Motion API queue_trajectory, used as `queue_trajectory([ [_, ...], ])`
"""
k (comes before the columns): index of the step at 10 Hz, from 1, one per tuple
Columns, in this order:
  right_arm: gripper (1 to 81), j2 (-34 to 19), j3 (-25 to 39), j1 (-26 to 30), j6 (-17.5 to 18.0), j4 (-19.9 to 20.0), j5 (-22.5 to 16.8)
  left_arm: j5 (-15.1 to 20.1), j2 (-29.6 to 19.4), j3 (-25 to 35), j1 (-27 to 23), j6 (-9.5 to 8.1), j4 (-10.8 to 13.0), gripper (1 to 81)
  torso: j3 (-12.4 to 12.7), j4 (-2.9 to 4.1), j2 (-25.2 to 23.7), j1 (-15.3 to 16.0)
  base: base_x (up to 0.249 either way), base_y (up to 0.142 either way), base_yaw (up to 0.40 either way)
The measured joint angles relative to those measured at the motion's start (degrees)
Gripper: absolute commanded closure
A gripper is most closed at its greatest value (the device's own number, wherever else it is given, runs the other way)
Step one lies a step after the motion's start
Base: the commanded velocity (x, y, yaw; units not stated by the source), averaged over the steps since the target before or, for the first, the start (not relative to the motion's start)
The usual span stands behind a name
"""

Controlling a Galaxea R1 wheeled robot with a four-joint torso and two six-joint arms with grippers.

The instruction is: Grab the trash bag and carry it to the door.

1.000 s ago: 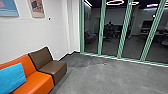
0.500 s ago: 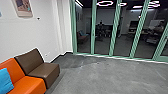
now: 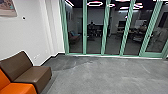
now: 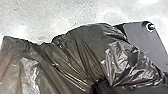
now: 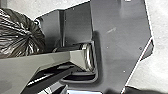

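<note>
Grey floor (image 3: 100, 75) fills the frame's lower right; over it the left gripper (image 4: 98, 87) looks clenched on the trash bag (image 4: 80, 50), beside the robot's dark plate (image 4: 142, 37); the right gripper's state I cannot tell. Pickup seems done, the carry unfinished; pleats (image 4: 70, 60) run outward from the grip, long axis uncertain; glass doors (image 3: 104, 30), perhaps the goal, span the upper right.

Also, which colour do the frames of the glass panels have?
The frames are green, best seen in the head view.
</note>
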Motion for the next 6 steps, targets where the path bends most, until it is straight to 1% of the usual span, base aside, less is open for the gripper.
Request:
queue_trajectory([
  [6, 1.0, 0.01, 0.00, 0.00, 0.00, 0.00, 0.00, 0.00, 0.01, 0.00, 0.09, 0.00, 0.00, 81.1, 0.00, 0.00, 0.00, 0.00, 0.000, 0.000, -0.253],
])
